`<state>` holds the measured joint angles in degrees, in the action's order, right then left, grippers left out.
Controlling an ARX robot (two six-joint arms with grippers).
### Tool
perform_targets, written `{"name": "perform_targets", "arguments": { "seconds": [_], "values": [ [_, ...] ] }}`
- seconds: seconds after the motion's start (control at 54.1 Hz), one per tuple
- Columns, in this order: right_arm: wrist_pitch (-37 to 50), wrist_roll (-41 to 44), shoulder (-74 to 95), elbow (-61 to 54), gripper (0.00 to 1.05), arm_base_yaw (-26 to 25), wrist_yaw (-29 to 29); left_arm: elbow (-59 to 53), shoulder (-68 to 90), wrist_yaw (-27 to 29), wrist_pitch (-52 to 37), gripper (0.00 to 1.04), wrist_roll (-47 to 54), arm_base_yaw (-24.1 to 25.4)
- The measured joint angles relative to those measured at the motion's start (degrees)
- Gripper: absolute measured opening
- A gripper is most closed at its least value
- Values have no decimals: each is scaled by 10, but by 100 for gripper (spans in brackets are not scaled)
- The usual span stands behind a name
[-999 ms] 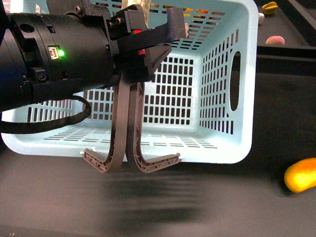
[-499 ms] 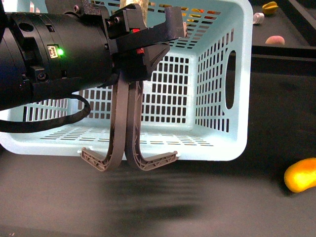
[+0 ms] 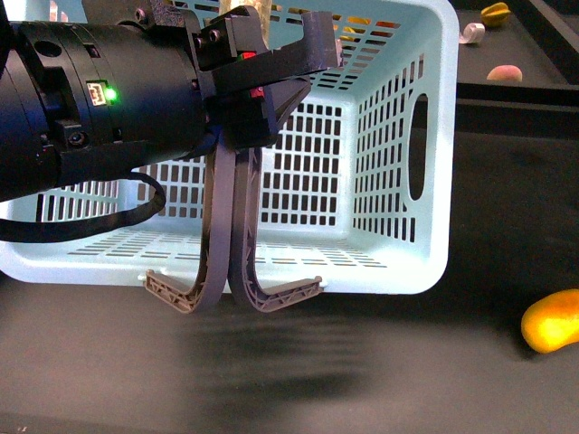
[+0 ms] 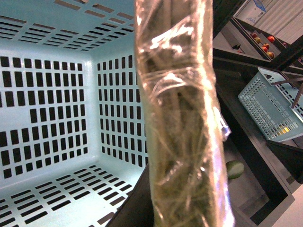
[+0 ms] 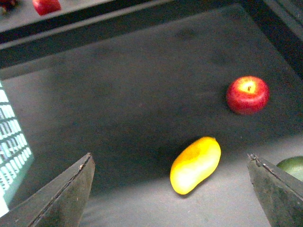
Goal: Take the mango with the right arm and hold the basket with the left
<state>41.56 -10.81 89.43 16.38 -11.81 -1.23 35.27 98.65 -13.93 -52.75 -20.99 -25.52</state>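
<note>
Dark matte bench (image 3: 380, 389) below, black ledges behind. On it, a light-blue slotted basket (image 3: 398, 136), mouth tipped toward the front camera, seemingly through the pull on its two grey-brown swing handles (image 3: 226, 235). Both gathered upward into the left gripper (image 3: 267, 54), jaws pressed onto them, probably to steady the basket for loading. In the left wrist view, a film-wrapped bundle (image 4: 180, 118) across the basket interior, identity unclear. Well apart from the basket, on the robot's right, the mango (image 3: 550, 321), flat on the bench. Above it, the right gripper (image 5: 169, 158), jaws spread wide either side of the fruit, likely lined up for a descent. Nearby, a red apple (image 5: 247, 94). No brand, label or legible writing anywhere.
</note>
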Motion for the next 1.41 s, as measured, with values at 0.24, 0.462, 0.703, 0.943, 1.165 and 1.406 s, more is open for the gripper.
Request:
{"name": "perform_targets", "arguments": {
  "seconds": [0.24,0.462,0.703,0.943,1.165,1.406],
  "values": [
    [58,-1,190,80,97,-34,7,0,0,-2,0,9,0,0],
    [64,-19,334,162,97,-52,5,0,0,-1,0,9,0,0],
    [71,-95,452,259,97,-55,33,1,0,-1,0,9,0,0],
    [37,-187,529,328,97,-34,117,1,0,-1,0,9,0,0],
    [11,-224,574,364,97,-16,137,1,0,-1,0,9,0,0],
    [2,-229,629,420,97,-3,138,1,0,-1,0,9,0,0]
  ]
}}
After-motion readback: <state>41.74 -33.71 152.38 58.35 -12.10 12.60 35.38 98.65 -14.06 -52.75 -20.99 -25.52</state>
